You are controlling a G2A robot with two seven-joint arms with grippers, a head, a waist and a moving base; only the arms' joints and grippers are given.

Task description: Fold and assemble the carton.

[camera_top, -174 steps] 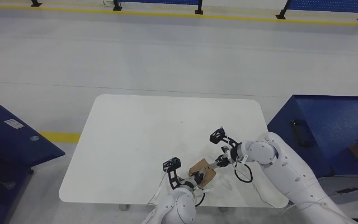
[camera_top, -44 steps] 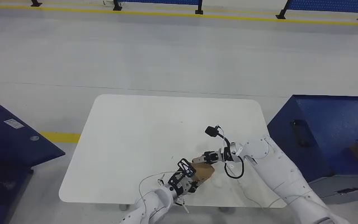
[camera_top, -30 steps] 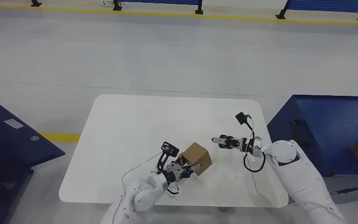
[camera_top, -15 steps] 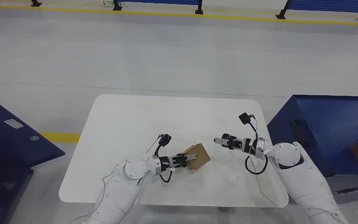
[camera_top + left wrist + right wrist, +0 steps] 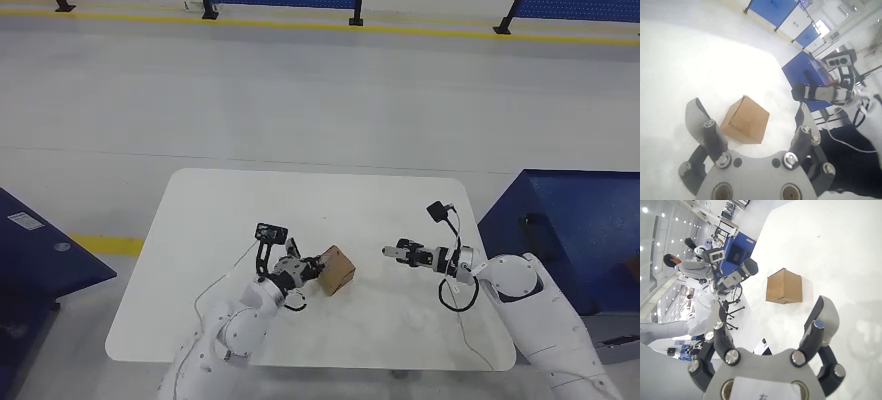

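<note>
Brown cardboard cube carton (image 5: 337,270) on white counter (image 5: 250,210) judged light, stiff-faced but crushable, best held across opposite flat faces; left gripper (image 5: 747,105) and right gripper (image 5: 771,304) both spread apart, empty.

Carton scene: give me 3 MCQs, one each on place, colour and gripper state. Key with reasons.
1. Where is the carton?
A) on the table
B) lifted in a gripper
C) on the floor

2. Carton colour?
A) white
B) blue
C) brown

3. Left gripper state?
A) shut on the carton
B) open
C) shut, empty

Key:
1 A, it rests on the white tabletop.
2 C, all its visible faces are plain brown cardboard.
3 B, the left wrist view shows its fingers spread and clear of the carton.
</note>
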